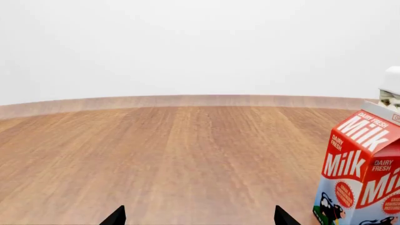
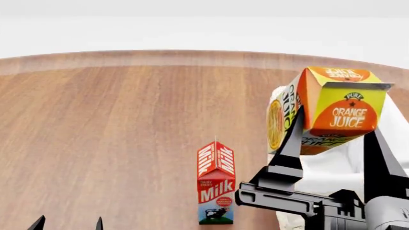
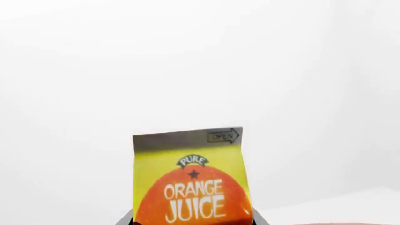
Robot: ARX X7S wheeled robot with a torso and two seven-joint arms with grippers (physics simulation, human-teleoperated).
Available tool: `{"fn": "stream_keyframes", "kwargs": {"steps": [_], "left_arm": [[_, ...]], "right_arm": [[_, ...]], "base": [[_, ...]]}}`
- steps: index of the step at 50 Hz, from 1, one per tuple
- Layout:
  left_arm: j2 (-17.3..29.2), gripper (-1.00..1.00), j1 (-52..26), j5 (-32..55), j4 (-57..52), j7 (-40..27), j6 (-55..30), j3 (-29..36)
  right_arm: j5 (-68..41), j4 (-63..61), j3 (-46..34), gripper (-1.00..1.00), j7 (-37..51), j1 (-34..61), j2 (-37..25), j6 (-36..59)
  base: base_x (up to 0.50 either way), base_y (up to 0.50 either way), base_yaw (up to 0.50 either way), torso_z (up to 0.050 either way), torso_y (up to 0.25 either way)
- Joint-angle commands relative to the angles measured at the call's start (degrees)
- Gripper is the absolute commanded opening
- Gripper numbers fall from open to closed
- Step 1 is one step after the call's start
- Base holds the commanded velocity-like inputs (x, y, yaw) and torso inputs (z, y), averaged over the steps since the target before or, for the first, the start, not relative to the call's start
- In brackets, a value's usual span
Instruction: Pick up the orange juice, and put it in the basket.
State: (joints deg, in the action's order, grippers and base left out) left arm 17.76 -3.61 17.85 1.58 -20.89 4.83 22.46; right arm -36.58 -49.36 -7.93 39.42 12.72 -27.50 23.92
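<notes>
**Juice carton aloft over the basket, release still to come**

Nearest the robot at the left, the left pincer (image 2: 69, 224) shows only as two dark fingertips at the bottom edge of the head view; they stand spread apart with nothing between them, low over the bare wooden worktop (image 2: 115, 134).

At the near right, the right pincer (image 2: 332, 136) is clamped on the orange juice (image 2: 329, 110), one dark finger on each side of the carton. The carton is lifted clear of the worktop and tipped, its gabled top facing the head camera. In the right wrist view only the carton's upper face with its lettering shows against white.

Just left of that arm stands the milk carton (image 2: 216, 184), upright on the worktop and not touched.

Behind and beneath the held carton lies the basket (image 2: 383, 143), seen mainly as white cloth lining; most of it is hidden by the arm and carton.

The pick-up looks done and the carry is under way. The next move, as I judge it, calls for lowering the carton inside the lining before spreading the fingers, keeping clear of the rim.

Count: one juice carton, one milk carton, one basket, two pincers.
</notes>
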Motion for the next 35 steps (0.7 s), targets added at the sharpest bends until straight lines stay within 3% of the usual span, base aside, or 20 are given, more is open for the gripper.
{"fn": "stream_keyframes", "kwargs": {"steps": [1,35], "left_arm": [[0.1,1.00,0.0,0.1,0.0,-0.1,0.1,0.1],[0.4,1.00,-0.2,0.4,0.1,-0.5,0.2,0.6]], "right_arm": [[1.1,0.6,2.2,-1.00,-0.5,1.1,-0.7,0.1],[5.1,12.7,0.0,-1.00,-1.0,9.2,0.0,1.4]], "base": [[0.00,0.00,0.00,0.000,0.000],[0.00,0.00,0.00,0.000,0.001]]}}
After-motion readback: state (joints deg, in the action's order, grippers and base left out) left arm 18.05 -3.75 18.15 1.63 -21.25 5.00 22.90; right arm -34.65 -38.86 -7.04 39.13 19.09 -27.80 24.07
